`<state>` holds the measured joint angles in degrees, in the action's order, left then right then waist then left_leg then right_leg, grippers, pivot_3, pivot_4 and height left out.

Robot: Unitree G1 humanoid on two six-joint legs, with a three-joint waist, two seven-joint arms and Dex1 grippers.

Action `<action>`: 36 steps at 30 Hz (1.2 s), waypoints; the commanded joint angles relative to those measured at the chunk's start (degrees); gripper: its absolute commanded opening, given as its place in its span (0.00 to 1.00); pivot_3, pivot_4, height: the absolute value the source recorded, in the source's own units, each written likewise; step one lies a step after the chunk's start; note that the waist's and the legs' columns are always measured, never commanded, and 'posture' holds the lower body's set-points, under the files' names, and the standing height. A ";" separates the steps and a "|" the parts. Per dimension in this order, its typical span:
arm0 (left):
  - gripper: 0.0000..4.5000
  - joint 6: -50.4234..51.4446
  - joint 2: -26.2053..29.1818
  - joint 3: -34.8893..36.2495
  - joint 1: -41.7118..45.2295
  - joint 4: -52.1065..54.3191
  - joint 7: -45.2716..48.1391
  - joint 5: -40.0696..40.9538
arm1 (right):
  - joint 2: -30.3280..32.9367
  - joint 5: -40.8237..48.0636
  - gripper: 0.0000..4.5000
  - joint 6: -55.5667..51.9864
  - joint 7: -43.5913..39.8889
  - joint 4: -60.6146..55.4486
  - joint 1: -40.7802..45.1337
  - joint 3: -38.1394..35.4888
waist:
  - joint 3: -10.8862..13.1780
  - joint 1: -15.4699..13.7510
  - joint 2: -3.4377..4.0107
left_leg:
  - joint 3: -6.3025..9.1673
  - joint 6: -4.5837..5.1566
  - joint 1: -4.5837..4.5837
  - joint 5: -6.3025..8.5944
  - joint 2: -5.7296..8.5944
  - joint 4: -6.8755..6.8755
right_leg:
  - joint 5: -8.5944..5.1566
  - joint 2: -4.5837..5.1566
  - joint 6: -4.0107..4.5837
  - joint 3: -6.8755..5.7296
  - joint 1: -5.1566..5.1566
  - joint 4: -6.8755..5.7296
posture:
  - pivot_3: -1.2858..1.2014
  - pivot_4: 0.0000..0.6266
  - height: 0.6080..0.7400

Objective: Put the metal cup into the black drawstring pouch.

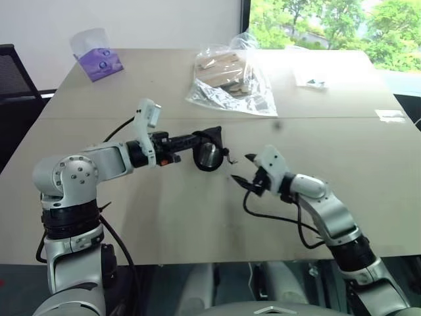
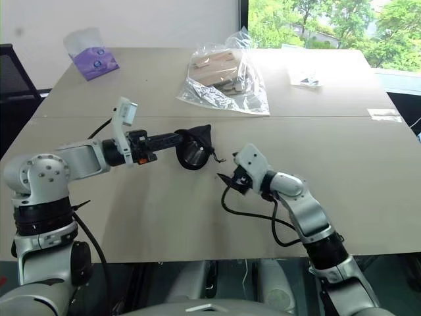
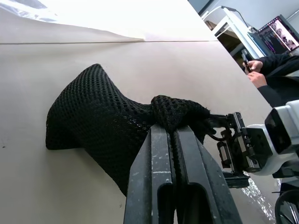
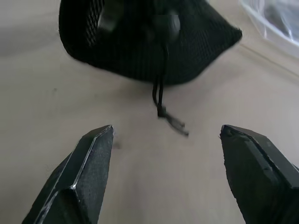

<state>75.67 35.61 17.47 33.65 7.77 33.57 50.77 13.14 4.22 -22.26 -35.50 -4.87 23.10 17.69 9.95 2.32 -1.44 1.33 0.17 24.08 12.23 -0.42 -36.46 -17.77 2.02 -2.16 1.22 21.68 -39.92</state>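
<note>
Metal cup (image 1: 209,157) sits inside the black drawstring pouch (image 1: 210,149), its shiny round face showing through the pouch mouth in the head views. The left gripper (image 1: 195,139) is clenched on a bunched fold of the mesh fabric (the left wrist view shows both fingers (image 3: 161,163) pressed together with the weave pinched between them), and that grip looks meant to keep the mouth lifted and facing the other arm so the cup cannot roll out. The right gripper (image 1: 243,172) hovers just beside the pouch with its jaws spread wide and nothing between them; its wrist view looks straight at the pouch and the knotted cord (image 4: 161,105) trailing onto the table (image 1: 197,217). My read: the cup is in, the task is close to done, and the cord is the next thing within reach. The clear bag of wooden blocks (image 1: 230,79) lies well apart.
</note>
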 commanded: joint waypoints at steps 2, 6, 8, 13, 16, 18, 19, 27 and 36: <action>0.00 -1.45 1.53 0.32 1.05 0.43 1.01 0.32 | -2.48 -0.85 0.83 5.33 0.60 6.03 3.46 0.27 | 0.00 -0.12 0.00 | 0.00 0.00 0.01 0.00 0.01 0.00 | 0.00 0.01 0.00 0.00 0.00 0.02 | 0.52 0.24 1.00; 0.00 -1.38 2.03 0.63 0.78 0.65 0.98 0.56 | -4.66 -1.28 0.83 7.45 1.26 10.63 5.70 -0.14 | 0.00 -0.17 0.00 | 0.04 -0.01 0.09 0.00 0.02 0.00 | 0.00 0.06 0.00 -0.01 0.02 0.06 | 0.52 0.24 1.00; 0.00 -1.40 2.24 0.78 0.42 0.86 0.97 0.62 | -5.19 -1.55 0.66 8.52 1.62 11.98 6.25 -0.41 | 0.00 -0.16 0.00 | 0.03 -0.01 0.08 0.00 0.02 0.00 | 0.00 0.07 0.00 -0.01 0.02 0.05 | 0.52 0.24 1.00; 0.00 -1.46 2.23 1.00 0.11 1.44 0.73 0.75 | -5.39 -1.98 0.14 11.29 2.00 13.01 6.87 -0.83 | 0.00 -0.15 0.00 | 0.05 -0.01 0.08 0.00 0.02 0.00 | 0.00 0.06 0.00 -0.02 0.02 0.05 | 0.52 0.24 1.00; 0.00 -1.19 2.01 1.73 -0.47 2.02 0.47 1.29 | -4.91 -1.96 0.01 11.63 1.77 12.31 6.73 -0.99 | 0.00 -0.10 0.00 | 0.05 -0.01 0.08 0.00 0.02 0.00 | 0.00 0.07 0.00 -0.02 0.02 0.05 | 0.52 0.24 1.00; 0.00 -1.52 2.05 1.88 -1.46 2.90 0.33 1.20 | -3.95 -2.28 0.01 11.54 1.84 11.15 6.33 -1.28 | 0.00 -0.05 0.00 | 0.05 -0.01 0.08 0.00 0.02 0.00 | 0.00 0.07 0.00 -0.01 0.03 0.04 | 0.52 0.24 1.00; 0.00 -1.98 2.13 1.72 -1.95 3.43 0.26 0.94 | -3.49 -2.29 0.01 11.38 1.97 10.49 6.09 -1.58 | 0.00 -0.04 0.00 | 0.04 -0.01 0.08 0.00 0.01 0.00 | 0.00 0.08 0.00 -0.01 0.03 0.05 | 0.52 0.24 1.00; 0.00 -6.44 -0.78 1.92 -3.31 5.65 -0.77 1.70 | 3.56 -6.69 0.01 6.50 10.19 -2.31 6.52 -9.36 | 0.01 -0.77 0.01 | 0.08 -0.01 0.11 0.00 0.02 -0.03 | 0.00 0.20 0.00 -0.05 0.02 0.05 | 0.52 0.24 1.00; 0.76 -6.32 -2.37 1.60 3.42 6.19 1.04 9.56 | 8.74 -7.96 0.00 -1.53 8.70 -16.31 11.95 -10.94 | 0.03 -0.41 0.02 | 0.08 0.00 0.18 0.00 0.02 -0.07 | 0.00 0.13 0.00 -0.07 0.04 0.03 | 0.52 0.24 1.00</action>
<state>70.48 33.16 19.61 35.55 11.82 33.28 58.54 20.85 -3.57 -22.75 -26.09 -15.76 32.68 8.16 9.97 1.92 -1.43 1.42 0.17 24.27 12.23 -0.39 -36.54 -17.76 2.13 -2.16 1.14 21.71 -39.87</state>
